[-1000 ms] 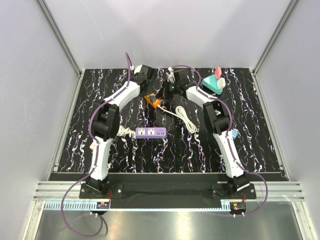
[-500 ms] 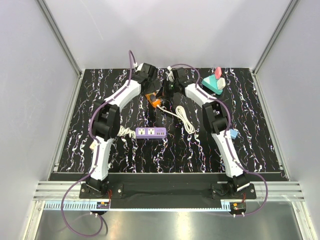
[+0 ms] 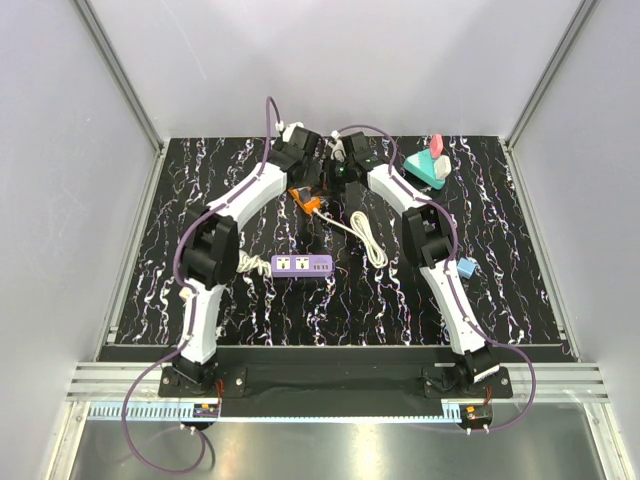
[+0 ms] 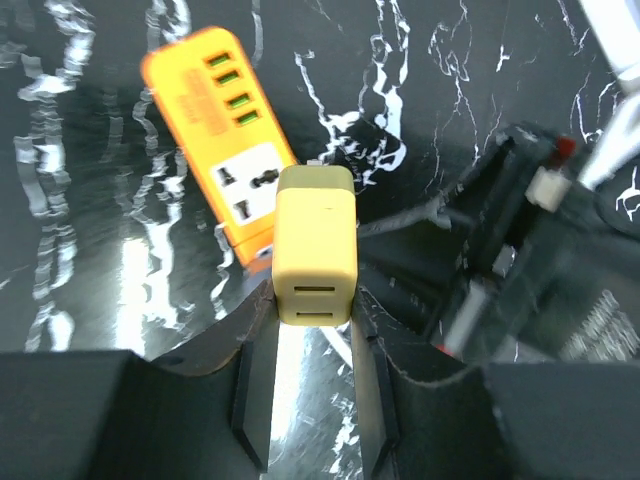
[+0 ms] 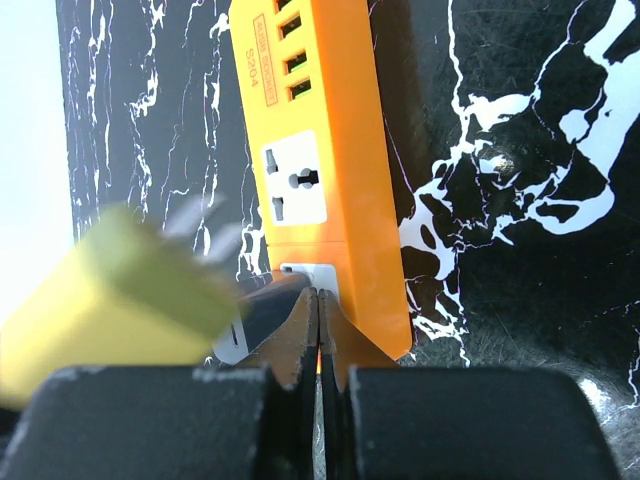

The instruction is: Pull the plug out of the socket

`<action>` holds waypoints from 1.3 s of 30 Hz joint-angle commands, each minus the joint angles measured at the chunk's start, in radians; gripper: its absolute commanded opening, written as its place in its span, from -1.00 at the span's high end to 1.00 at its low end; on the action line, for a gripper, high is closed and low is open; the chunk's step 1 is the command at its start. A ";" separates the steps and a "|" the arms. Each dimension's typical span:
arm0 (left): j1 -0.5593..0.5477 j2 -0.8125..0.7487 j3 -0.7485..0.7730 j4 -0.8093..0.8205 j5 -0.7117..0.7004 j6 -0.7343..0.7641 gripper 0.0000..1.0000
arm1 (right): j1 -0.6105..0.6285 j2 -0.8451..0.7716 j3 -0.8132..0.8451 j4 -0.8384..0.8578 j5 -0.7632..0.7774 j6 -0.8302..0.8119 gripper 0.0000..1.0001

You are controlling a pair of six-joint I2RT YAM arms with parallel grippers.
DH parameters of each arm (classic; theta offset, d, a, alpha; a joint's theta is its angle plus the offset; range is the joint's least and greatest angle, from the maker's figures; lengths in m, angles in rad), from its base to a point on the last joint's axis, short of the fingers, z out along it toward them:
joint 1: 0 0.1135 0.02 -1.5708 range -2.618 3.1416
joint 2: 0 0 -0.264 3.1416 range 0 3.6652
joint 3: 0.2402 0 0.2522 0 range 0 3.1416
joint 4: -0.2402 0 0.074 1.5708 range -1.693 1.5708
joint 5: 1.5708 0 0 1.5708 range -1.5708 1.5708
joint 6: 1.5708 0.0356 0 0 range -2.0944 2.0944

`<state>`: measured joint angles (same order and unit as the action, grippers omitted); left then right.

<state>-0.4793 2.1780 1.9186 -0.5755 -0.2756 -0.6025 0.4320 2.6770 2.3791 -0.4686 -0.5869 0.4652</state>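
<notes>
The yellow plug (image 4: 315, 245) hangs clear of the orange socket (image 4: 225, 150), and my left gripper (image 4: 314, 300) is shut on its sides. In the right wrist view the plug (image 5: 110, 300) is a blur at the left with its bare prongs showing, apart from the orange socket (image 5: 330, 200). My right gripper (image 5: 318, 300) is shut, its tips resting on the socket's near end. From above, both grippers meet at the back over the orange socket (image 3: 312, 204).
A white coiled cable (image 3: 365, 235) lies just right of the socket. A purple power strip (image 3: 302, 265) sits in the middle of the table. A teal and pink object (image 3: 428, 165) is at the back right, and a small blue block (image 3: 466, 268) sits beside the right arm.
My left gripper has moved back and to the right, closer to the right wrist. The right gripper has stayed shut at the socket.
</notes>
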 commanded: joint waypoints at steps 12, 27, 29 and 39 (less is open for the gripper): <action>0.203 -0.550 -0.623 0.039 -0.094 -0.065 1.00 | 0.024 0.060 -0.021 -0.081 0.084 -0.063 1.00; 0.510 -0.865 -1.021 0.005 -0.014 -0.221 0.85 | 0.024 0.052 -0.038 -0.065 0.082 -0.069 1.00; 0.537 -0.833 -1.035 0.014 0.030 -0.226 0.90 | 0.024 0.052 -0.041 -0.065 0.082 -0.069 1.00; 0.591 -0.751 -1.063 0.083 0.050 -0.187 0.72 | 0.024 0.050 -0.041 -0.064 0.081 -0.069 1.00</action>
<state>0.1085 1.4395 0.8661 -0.5526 -0.2375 -0.7944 0.4324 2.6770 2.3775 -0.4644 -0.5892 0.4465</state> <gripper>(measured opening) 0.340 0.009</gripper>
